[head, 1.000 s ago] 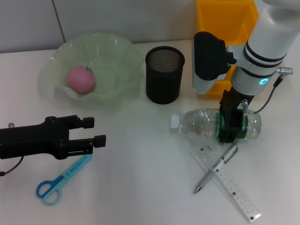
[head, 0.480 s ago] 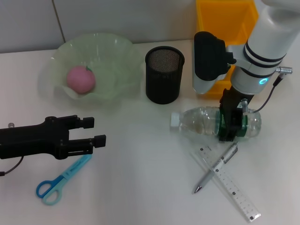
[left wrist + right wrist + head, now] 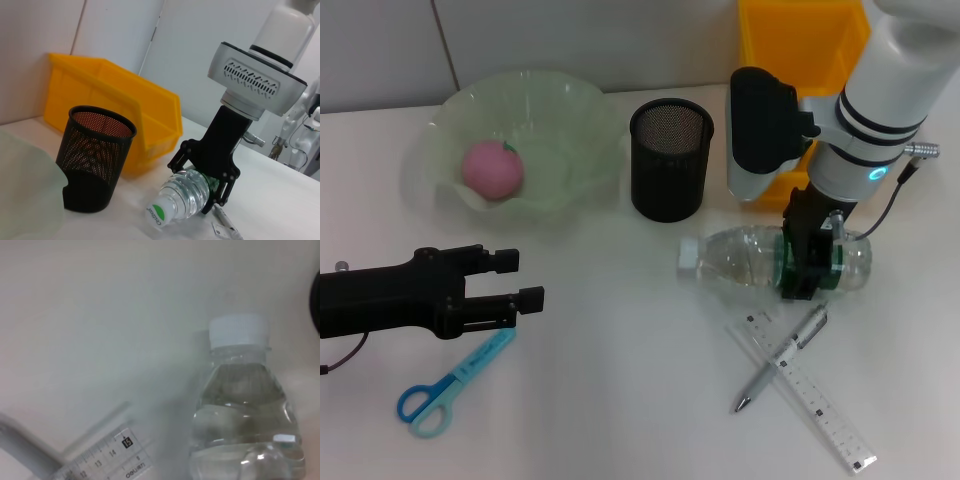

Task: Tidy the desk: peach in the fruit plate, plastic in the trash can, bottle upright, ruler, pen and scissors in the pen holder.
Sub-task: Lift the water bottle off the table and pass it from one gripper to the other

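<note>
Our right hand (image 3: 807,262) is clamped around the bottle (image 3: 760,263), and we've just nudged it: the bottle has slid a touch toward the pen holder (image 3: 670,158), still lying on the table (image 3: 620,400) near the yellow bin (image 3: 800,40). That looks like the start of standing it upright. Our left hand (image 3: 505,285) waits open above the scissors (image 3: 450,385). Peach (image 3: 492,168) sits in the fruit plate (image 3: 570,120); ruler (image 3: 815,400) and pen (image 3: 785,358) lie crossed, untouched.

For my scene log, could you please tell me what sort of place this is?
Probably an office desk mock-up: a white tabletop with a black mesh pen holder, blue scissors, a clear ruler and a silver pen.
</note>
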